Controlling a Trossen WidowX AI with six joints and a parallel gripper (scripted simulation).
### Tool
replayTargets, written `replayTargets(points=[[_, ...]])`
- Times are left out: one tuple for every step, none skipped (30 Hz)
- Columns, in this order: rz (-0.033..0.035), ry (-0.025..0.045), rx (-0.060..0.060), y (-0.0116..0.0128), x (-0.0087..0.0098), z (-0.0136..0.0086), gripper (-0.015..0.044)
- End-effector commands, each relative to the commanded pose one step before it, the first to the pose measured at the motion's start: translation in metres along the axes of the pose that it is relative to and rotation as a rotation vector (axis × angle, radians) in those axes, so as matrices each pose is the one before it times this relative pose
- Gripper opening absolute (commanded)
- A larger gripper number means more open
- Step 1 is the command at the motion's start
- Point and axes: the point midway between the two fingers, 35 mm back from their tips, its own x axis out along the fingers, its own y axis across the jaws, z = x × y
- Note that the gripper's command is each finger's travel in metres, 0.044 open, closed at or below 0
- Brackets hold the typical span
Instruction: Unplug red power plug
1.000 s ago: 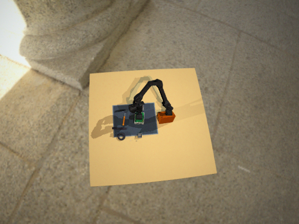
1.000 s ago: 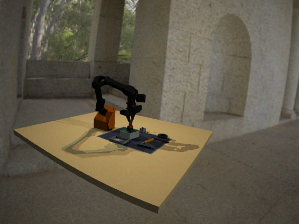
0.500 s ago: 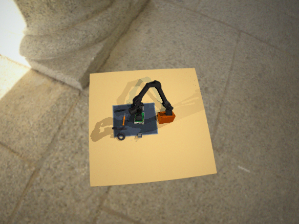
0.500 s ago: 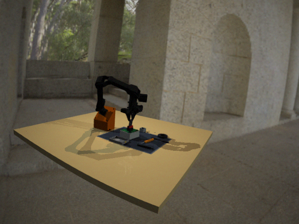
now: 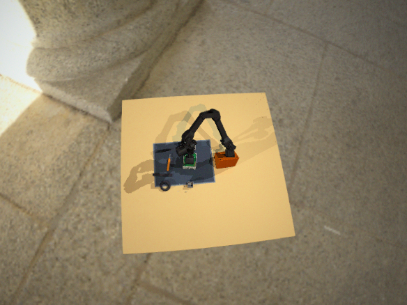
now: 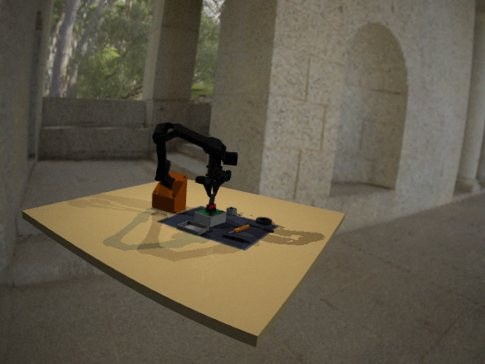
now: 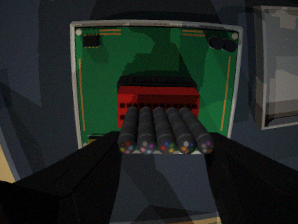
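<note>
We see the red power plug (image 6: pixel 211 207) (image 7: pixel 155 95) upright at the circuit board (image 5: pixel 185 162) (image 6: pixel 203 211) (image 7: pixel 100 70), near the middle of the exterior view; whether it is fully seated we cannot tell. Our gripper (image 5: pixel 189 154) (image 6: pixel 212 202) (image 7: pixel 164 143) reaches down over it, pincer partly open and closed about the plug, one finger at each side. Five dark cables (image 7: pixel 162 127) rise from the plug towards the bottom of the wrist view, their cut ends speckled with colour. The board tops a pale block (image 5: pixel 189 168) (image 6: pixel 209 219) on a dark blue mat (image 5: pixel 205 174) (image 6: pixel 251 238) (image 7: pixel 50 120). Just beside the block is the grey tray (image 6: pixel 181 228) (image 7: pixel 260 75), at the right of the wrist view, and our plug is outside it. An orange-handled tool (image 5: pixel 169 163) (image 6: pixel 242 228) lies left of the block from above, with a black ring (image 5: pixel 160 186) (image 6: pixel 257 220) at the mat's lower left and a small grey piece (image 5: pixel 189 184) (image 6: pixel 232 211) at its lower edge. Our arm rises from an orange base (image 5: pixel 226 162) (image 6: pixel 163 204), right of the mat in the top view, on the yellow table (image 5: pixel 209 216) (image 6: pixel 187 274).
</note>
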Motion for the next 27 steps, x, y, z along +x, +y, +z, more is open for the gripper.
replayTargets(points=[[0.00417, -0.00625, 0.0062, 0.00027, 0.00278, 0.00255, 0.0236], [0.00000, 0.00000, 0.0000, 0.00000, 0.00000, 0.00000, 0.0249], [0.00000, 0.00000, 0.0000, 0.00000, 0.00000, 0.00000, 0.0249], [0.00000, 0.00000, 0.0000, 0.00000, 0.00000, 0.00000, 0.0249], [0.00000, 0.00000, 0.0000, 0.00000, 0.00000, 0.00000, 0.0249], [0.00000, 0.00000, 0.0000, 0.00000, 0.00000, 0.00000, 0.0249], [-0.00006, -0.00003, 0.0000, -0.00001, 0.00167, 0.00000, 0.0249], [-0.00006, -0.00003, 0.0000, -0.00001, 0.00167, 0.00000, 0.0249], [-0.00006, -0.00003, 0.0000, -0.00001, 0.00167, 0.00000, 0.0249], [-0.00006, -0.00003, 0.0000, -0.00001, 0.00167, 0.00000, 0.0249], [-0.00007, -0.00003, 0.0000, -0.00001, 0.00167, 0.00000, 0.0249], [-0.00007, -0.00003, 0.0000, -0.00001, 0.00167, 0.00000, 0.0249], [-0.00007, -0.00003, 0.0000, -0.00001, 0.00167, 0.00000, 0.0249], [-0.00007, -0.00003, 0.0000, -0.00001, 0.00167, 0.00000, 0.0249], [-0.00007, -0.00003, 0.0000, -0.00001, 0.00167, 0.00000, 0.0249], [-0.00007, -0.00003, 0.0000, -0.00001, 0.00167, 0.00000, 0.0249], [-0.00007, -0.00003, 0.0000, -0.00001, 0.00167, 0.00000, 0.0249], [-0.00001, -0.00001, 0.0000, 0.00000, 0.00052, 0.00000, 0.0249], [0.00000, 0.00000, 0.0000, 0.00000, 0.00000, 0.00000, 0.0249], [0.00000, 0.00000, 0.0000, 0.00000, 0.00000, 0.00000, 0.0249], [0.00000, 0.00000, 0.0000, 0.00000, 0.00000, 0.00000, 0.0249], [0.00000, 0.00000, 0.0000, 0.00000, 0.00000, 0.00000, 0.0223], [0.00000, 0.00000, 0.0000, 0.00000, 0.00000, 0.00000, 0.0197], [0.00000, 0.00000, 0.0000, 0.00000, 0.00000, 0.00000, 0.0171], [0.00000, 0.00000, 0.0000, 0.00000, 0.00000, 0.00000, 0.0144], [0.00000, 0.00000, 0.0000, 0.00000, 0.00000, 0.00000, 0.0118], [0.00000, 0.00000, 0.0000, 0.00000, 0.00000, 0.00000, 0.0092]])
